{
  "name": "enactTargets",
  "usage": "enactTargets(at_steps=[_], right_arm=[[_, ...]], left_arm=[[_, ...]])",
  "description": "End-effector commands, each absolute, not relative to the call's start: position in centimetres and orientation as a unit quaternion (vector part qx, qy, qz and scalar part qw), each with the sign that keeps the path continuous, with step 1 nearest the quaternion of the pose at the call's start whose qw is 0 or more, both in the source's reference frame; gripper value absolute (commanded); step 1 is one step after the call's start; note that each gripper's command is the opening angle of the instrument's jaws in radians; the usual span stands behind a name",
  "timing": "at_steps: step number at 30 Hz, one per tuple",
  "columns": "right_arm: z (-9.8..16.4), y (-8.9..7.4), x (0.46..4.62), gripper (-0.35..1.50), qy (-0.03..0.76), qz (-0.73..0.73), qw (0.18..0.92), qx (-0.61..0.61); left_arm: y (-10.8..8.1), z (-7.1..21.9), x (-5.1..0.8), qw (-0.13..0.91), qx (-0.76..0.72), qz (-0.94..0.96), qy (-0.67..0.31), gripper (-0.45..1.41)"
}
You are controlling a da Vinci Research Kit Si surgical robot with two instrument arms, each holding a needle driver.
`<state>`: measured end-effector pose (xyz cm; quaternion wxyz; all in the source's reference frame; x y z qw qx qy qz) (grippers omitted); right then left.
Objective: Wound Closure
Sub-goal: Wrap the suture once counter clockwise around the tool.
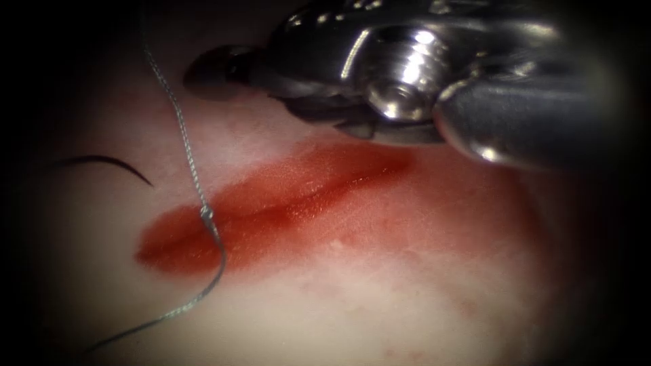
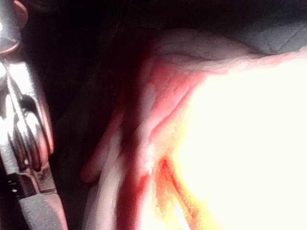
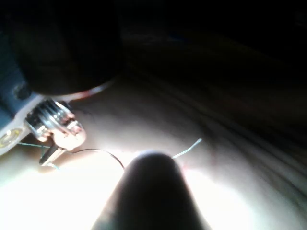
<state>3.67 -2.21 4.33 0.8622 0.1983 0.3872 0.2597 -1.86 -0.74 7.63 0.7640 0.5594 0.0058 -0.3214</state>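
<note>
Tissue [image 1: 380,298]: pale pork belly with 1 cut [image 1: 285,210] ringed by red fluid [image 1: 380,196], running from lower left toward centre of the endoscope frame. Curved needle [image 1: 102,164]: left of the cut, far left of frame, held in the left tool's jaws; thread [image 1: 192,173] descends from the upper left, enters the cut's left end at a knot [image 1: 207,213] and trails to the lower left. Right tool [image 1: 224,71]: enters from upper right, dark fingers above the cut holding nothing visible, open or closed cannot be told; the left tool [image 2: 21,134] appears in its own wrist view, fingers closed on the needle.
</note>
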Motion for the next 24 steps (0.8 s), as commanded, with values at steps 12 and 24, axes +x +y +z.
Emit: enactTargets(at_steps=[12, 24], right_arm=[[5.3, -2.8, 3.77, -0.35, 0.473, 0.095, 0.795, 0.369], [5.4, -2.9, 3.70, -0.35, 0.578, 0.205, 0.656, 0.440]], left_arm=[[-0.2, 7.9, -1.73, 0.860, 0.409, -0.301, -0.044, -0.45], [-0.2, 8.4, -1.97, 0.876, 0.347, -0.331, -0.058, -0.45]])
